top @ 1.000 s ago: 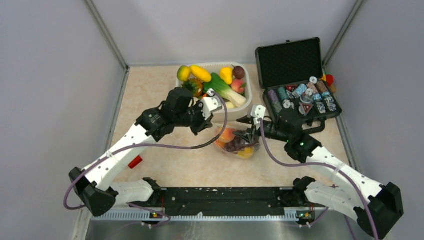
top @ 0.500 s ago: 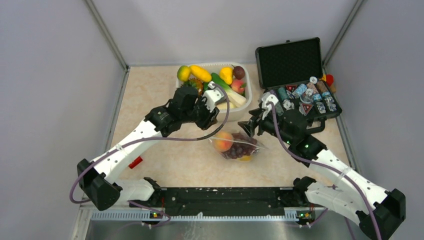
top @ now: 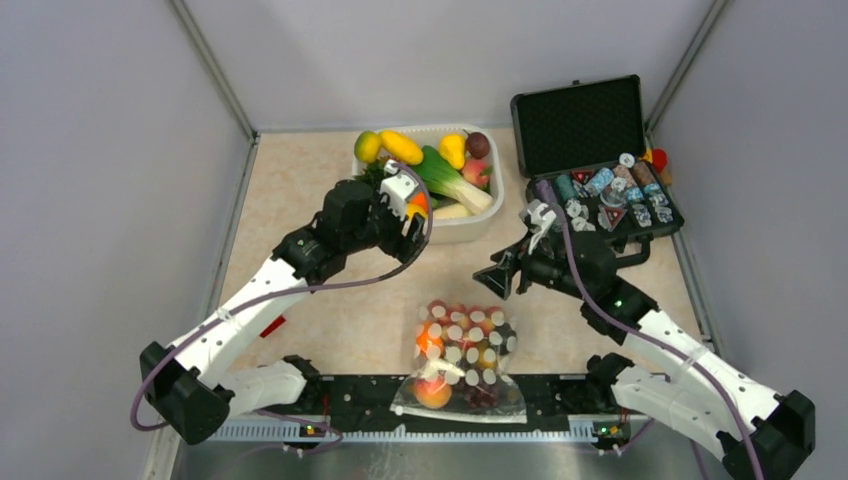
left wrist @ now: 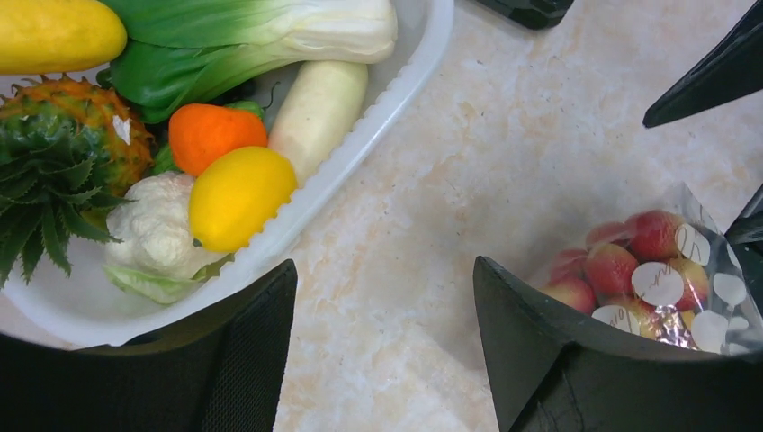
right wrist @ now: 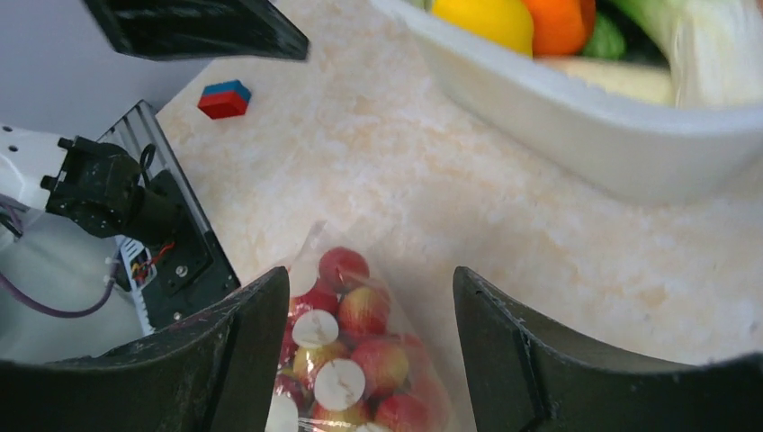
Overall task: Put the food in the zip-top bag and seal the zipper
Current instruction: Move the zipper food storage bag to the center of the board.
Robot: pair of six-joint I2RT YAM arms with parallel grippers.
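Note:
The zip-top bag [top: 462,358] lies flat near the table's front edge, its near end over the black rail. Through the clear dotted plastic the food [top: 433,391] shows: red-yellow peaches, an orange fruit and dark grapes. I cannot make out the zipper. My left gripper [top: 413,236] hangs open beside the white tub, well behind the bag, with only bare table between its fingers [left wrist: 385,346]. The bag's corner [left wrist: 670,274] shows past its right finger. My right gripper [top: 497,277] is open above the bag's far end [right wrist: 360,346] and holds nothing.
A white tub [top: 445,230] of toy vegetables and fruit stands at the back centre. An open black case [top: 590,125] with blue-grey chips sits at the back right. A small red block [top: 270,325] lies by the left arm. The black rail [top: 350,400] runs along the front edge.
The bag was held up between both grippers; now it lies flat near the front edge. Both grippers have opened and drawn apart, the left toward the tub.

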